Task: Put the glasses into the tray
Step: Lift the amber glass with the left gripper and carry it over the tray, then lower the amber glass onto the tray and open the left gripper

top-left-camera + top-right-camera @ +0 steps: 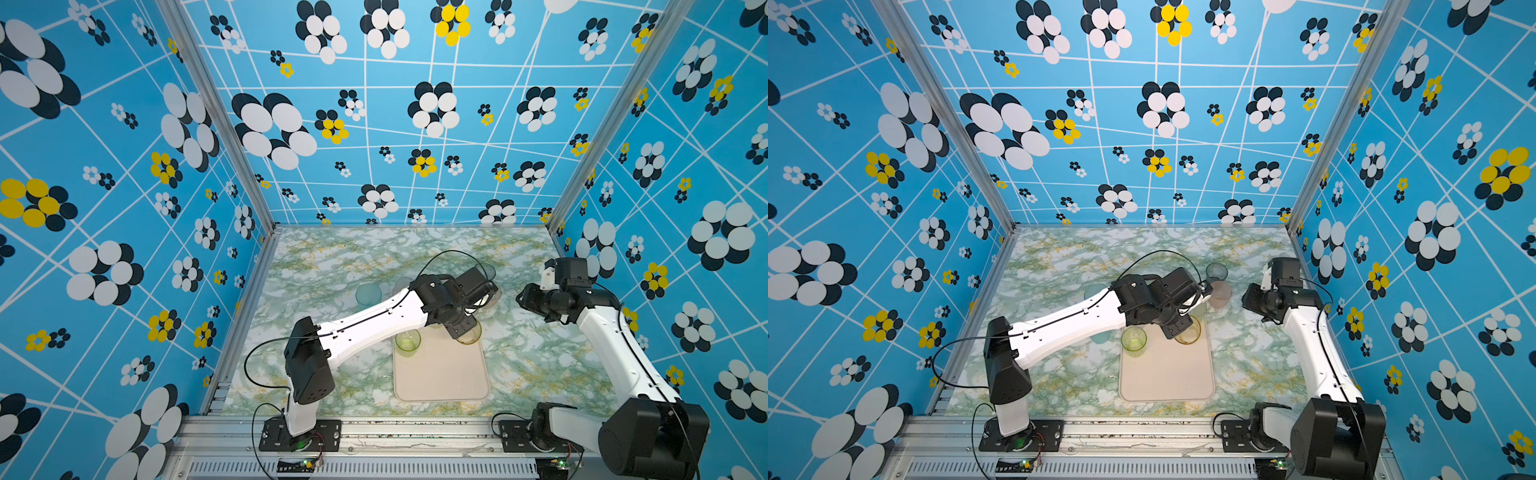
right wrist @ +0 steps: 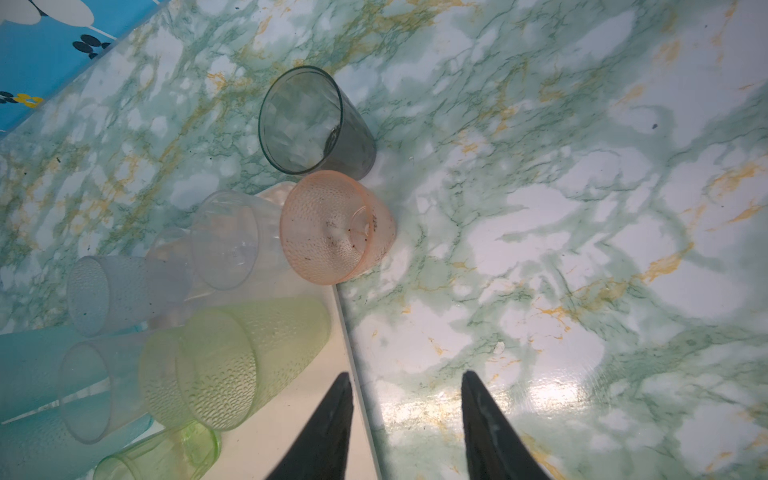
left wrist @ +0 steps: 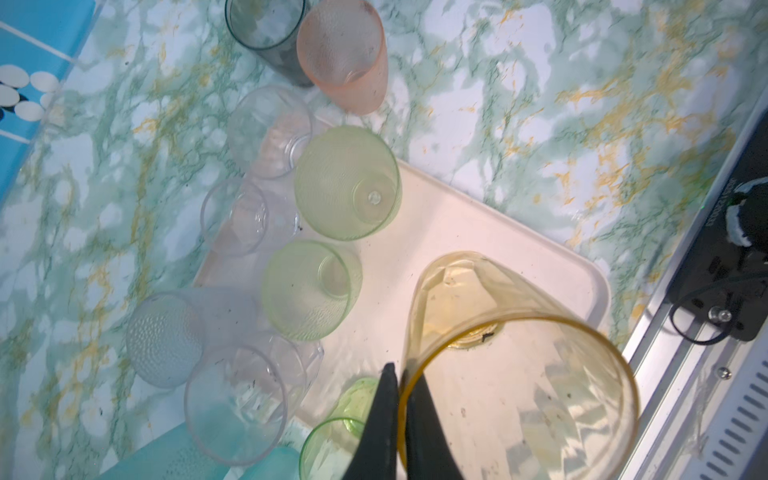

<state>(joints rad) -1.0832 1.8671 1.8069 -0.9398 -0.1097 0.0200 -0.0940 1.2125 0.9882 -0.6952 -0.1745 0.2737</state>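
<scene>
Placing step: my left gripper (image 3: 398,374) clamped on amber glass (image 3: 519,299) rim, tray (image 3: 478,224) beneath; next, seat upright, release.

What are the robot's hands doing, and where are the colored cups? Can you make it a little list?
left gripper: shut, pinching the rim of the amber glass
amber glass: upright over the tray, near a corner
right gripper: open, empty, above the table at the tray's edge
lime glass: standing in a far corner of the tray
pink glass: on the table, outside the tray
smoky grey glass: on the table, right beside the pink glass
</scene>
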